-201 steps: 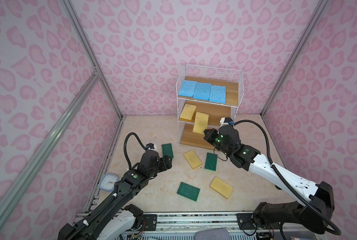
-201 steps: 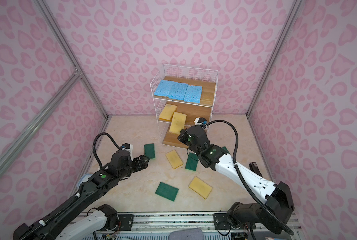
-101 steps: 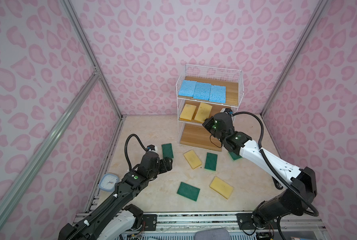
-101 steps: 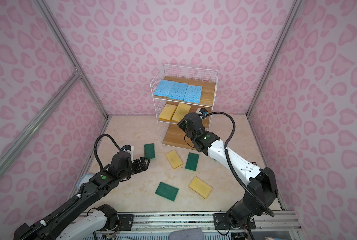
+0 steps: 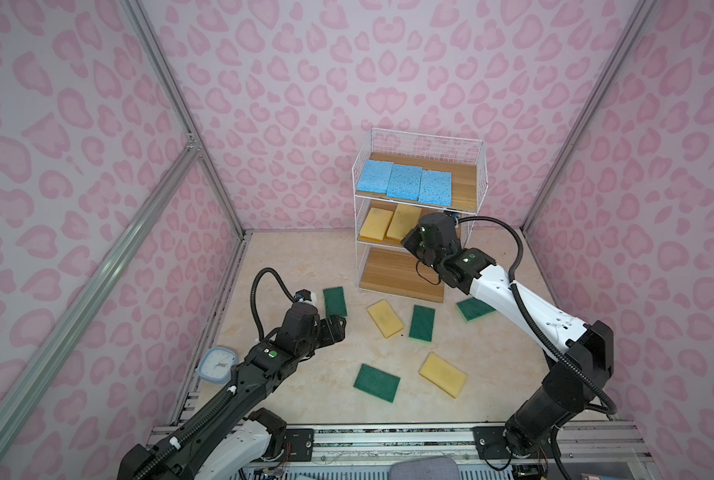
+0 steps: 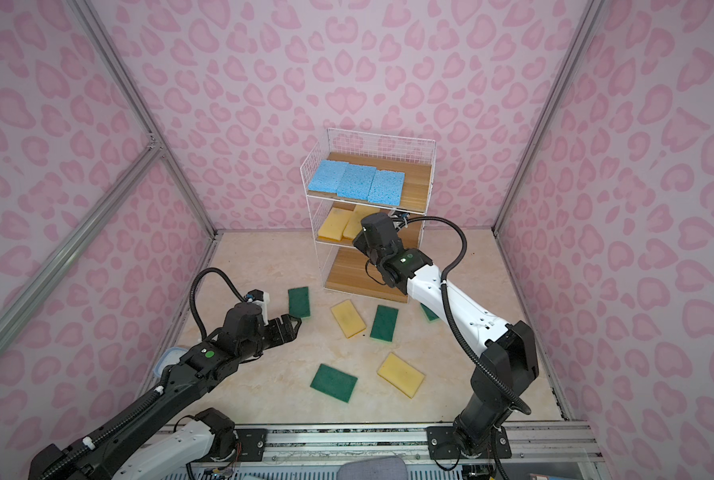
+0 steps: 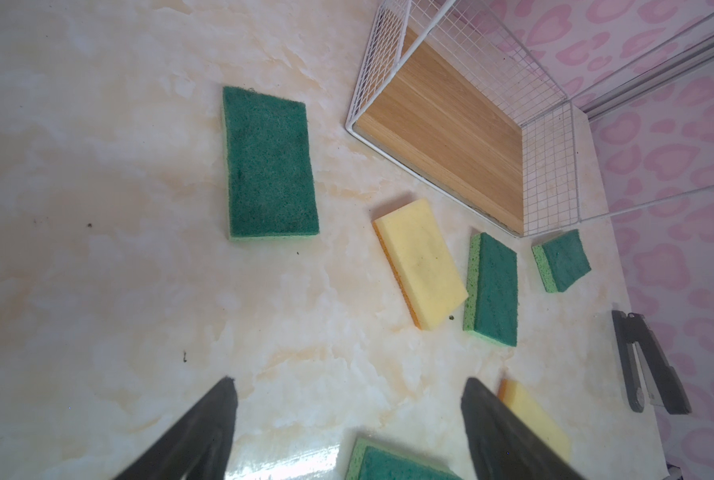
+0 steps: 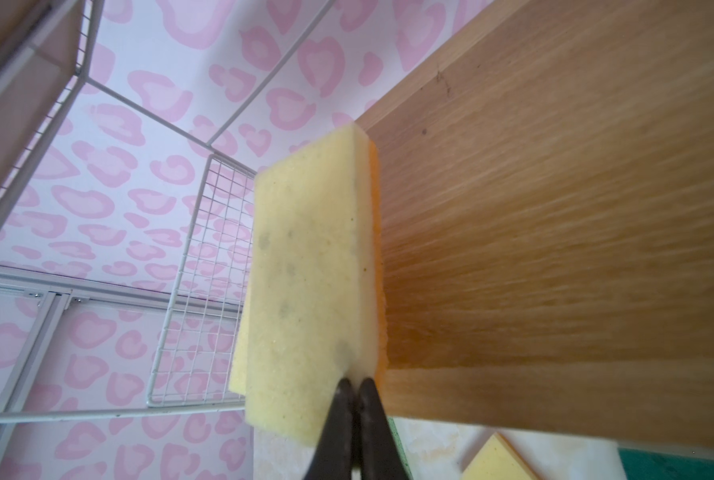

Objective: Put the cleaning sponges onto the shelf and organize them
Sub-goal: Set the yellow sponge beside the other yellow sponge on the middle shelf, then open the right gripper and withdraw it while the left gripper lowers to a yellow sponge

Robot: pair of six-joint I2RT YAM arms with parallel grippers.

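**Bimanual sponge sorting, read from left to right.** At the left table edge lies a small blue-rimmed clock (image 5: 218,365), no part of the task. The left gripper (image 5: 337,328) hovers low over the marbled tabletop (image 5: 305,257), its fingers spread wide and empty. This posture suggests readiness for a pick, most likely of the dark green sponge (image 5: 334,301) lying flat just beyond its tips.

Across the middle of the tabletop six sponges lie loose, flat and apart from one another: four dark green and two pale yellow. Among them, a yellow sponge (image 5: 384,318) lies beside a second green sponge (image 5: 421,323).

Behind them stands the wire shelf (image 5: 396,272), sorted by colour:
- **Top board:** three blue sponges (image 5: 405,187) lie side by side.
- **Middle board:** one shelved yellow sponge (image 5: 375,224) lies flat.
- **Bottom board:** bare, presumably reserved for the green ones.

At the right, the right gripper (image 8: 356,382) reaches into the middle tier. Its fingers pinch the near short edge of the held yellow sponge (image 8: 313,270), pale face away from the board and orange backing toward it. The edge grip presumably lets the sponge go in beside its neighbour. Whether it already rests on the board cannot be told.
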